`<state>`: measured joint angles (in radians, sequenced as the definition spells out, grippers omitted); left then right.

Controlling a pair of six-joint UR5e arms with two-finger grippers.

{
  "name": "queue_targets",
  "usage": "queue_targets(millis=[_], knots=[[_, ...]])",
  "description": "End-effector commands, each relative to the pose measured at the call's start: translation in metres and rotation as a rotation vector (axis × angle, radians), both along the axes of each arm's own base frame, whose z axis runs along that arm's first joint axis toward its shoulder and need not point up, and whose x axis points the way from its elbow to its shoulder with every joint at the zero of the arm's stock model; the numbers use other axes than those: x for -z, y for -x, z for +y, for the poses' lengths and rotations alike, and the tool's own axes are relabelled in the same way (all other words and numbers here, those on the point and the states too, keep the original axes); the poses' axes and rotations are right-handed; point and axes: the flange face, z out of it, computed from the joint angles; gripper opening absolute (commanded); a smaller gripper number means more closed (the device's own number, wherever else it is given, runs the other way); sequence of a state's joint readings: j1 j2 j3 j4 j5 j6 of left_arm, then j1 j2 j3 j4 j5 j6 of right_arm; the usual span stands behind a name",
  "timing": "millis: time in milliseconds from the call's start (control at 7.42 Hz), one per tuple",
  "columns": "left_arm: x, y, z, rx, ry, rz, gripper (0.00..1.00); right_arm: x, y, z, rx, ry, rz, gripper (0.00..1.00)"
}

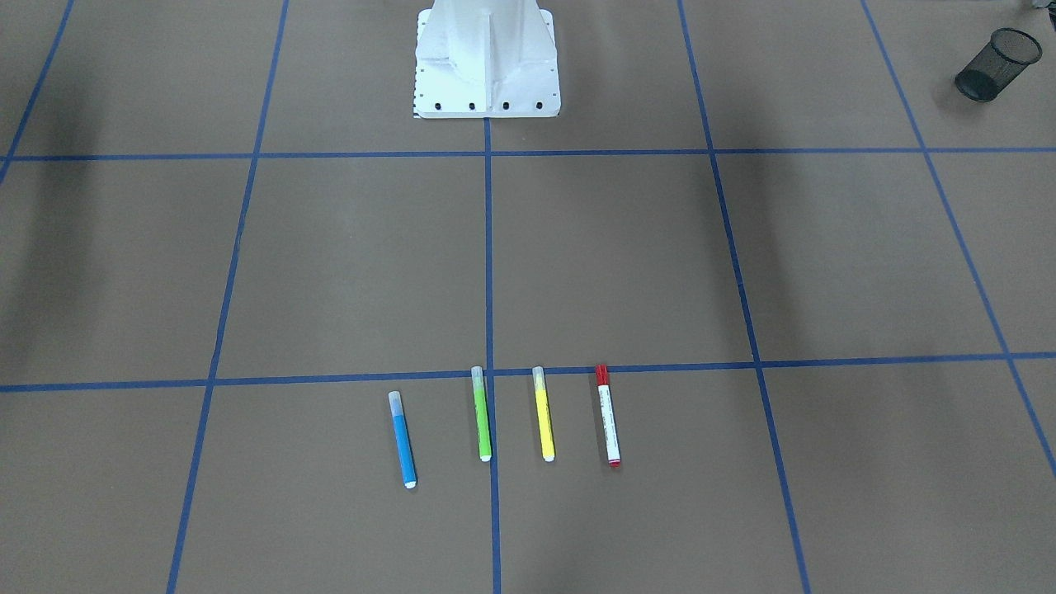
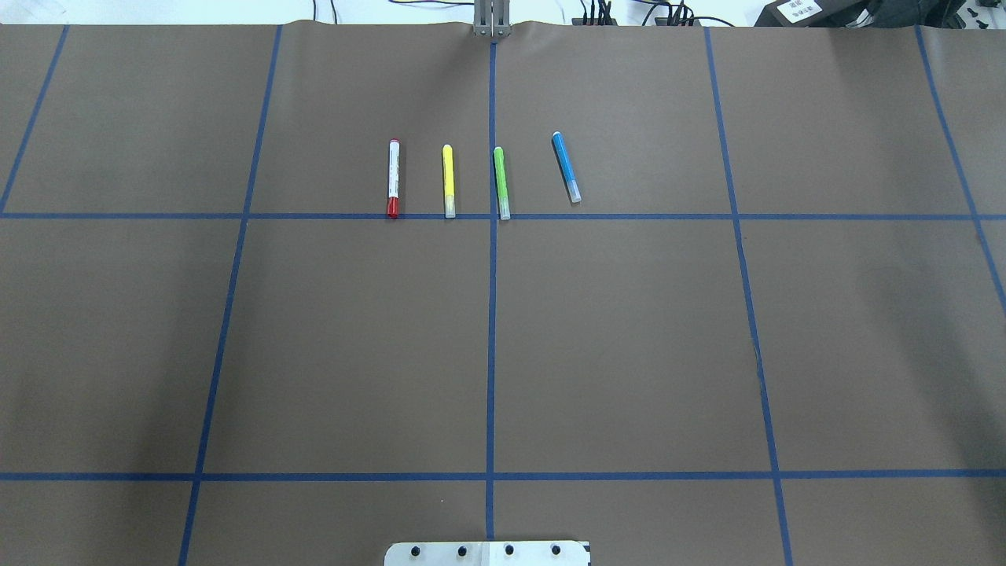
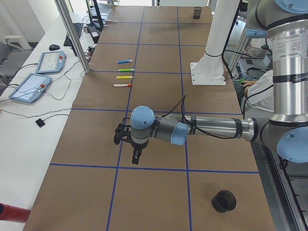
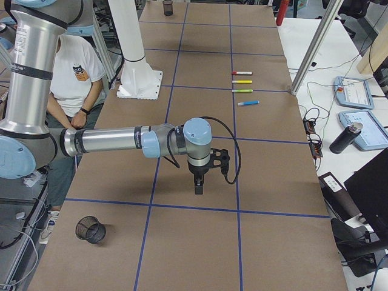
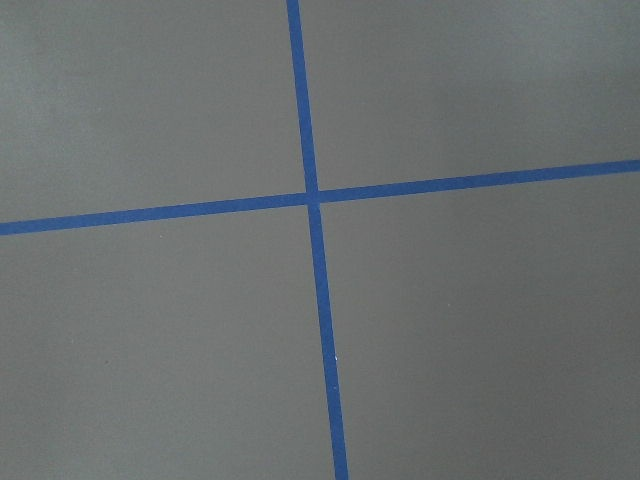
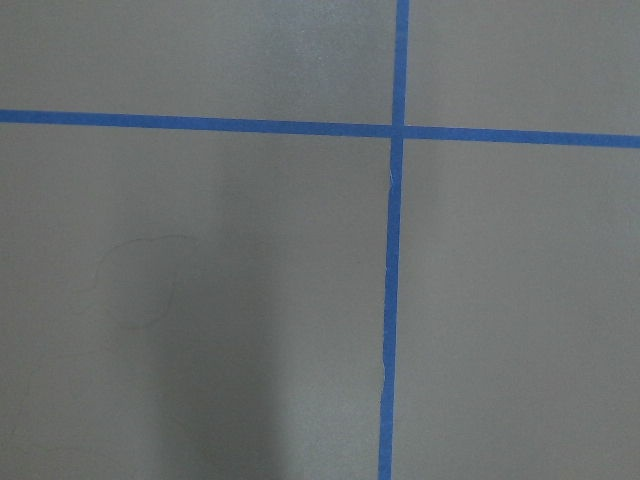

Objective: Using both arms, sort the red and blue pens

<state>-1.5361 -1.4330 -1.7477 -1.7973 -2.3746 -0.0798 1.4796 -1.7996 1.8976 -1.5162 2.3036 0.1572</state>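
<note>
two target pens lie apart: red pen (image 2: 394, 179) on the side of the left gripper (image 3: 136, 155), blue pen (image 2: 566, 167) on the side of the right gripper (image 4: 198, 185), likely one for each. if the grippers are released or clenched, i cannot tell.

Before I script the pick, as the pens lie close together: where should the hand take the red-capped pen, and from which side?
I'd take the red-capped pen at mid-barrel, coming straight from above and closing across its width. It lies flat on the table, so only the top is free, and the yellow marker lies parallel beside it, apart.
</note>
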Motion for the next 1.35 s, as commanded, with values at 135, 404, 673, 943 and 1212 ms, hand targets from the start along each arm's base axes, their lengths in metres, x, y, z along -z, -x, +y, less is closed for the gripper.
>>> queue_targets(millis=[135,404,673,943,1212], knots=[[0.002,0.0,-0.003,0.001,-0.004,0.0,1.0,0.003,0.0,0.0,0.0,-0.004,-0.005,0.99],[0.001,0.003,0.002,0.007,-0.02,-0.005,1.0,0.004,0.0,0.0,0.0,-0.007,-0.007,0.99],[0.006,0.001,0.004,0.007,-0.022,0.004,1.0,0.009,0.001,0.0,-0.004,-0.01,-0.022,0.99],[0.004,0.001,0.01,0.008,-0.014,0.003,1.0,0.015,0.002,0.0,-0.005,-0.042,-0.035,0.99],[0.004,0.001,0.01,0.008,-0.013,0.003,1.0,0.015,0.002,-0.001,-0.008,-0.043,-0.04,0.99]])
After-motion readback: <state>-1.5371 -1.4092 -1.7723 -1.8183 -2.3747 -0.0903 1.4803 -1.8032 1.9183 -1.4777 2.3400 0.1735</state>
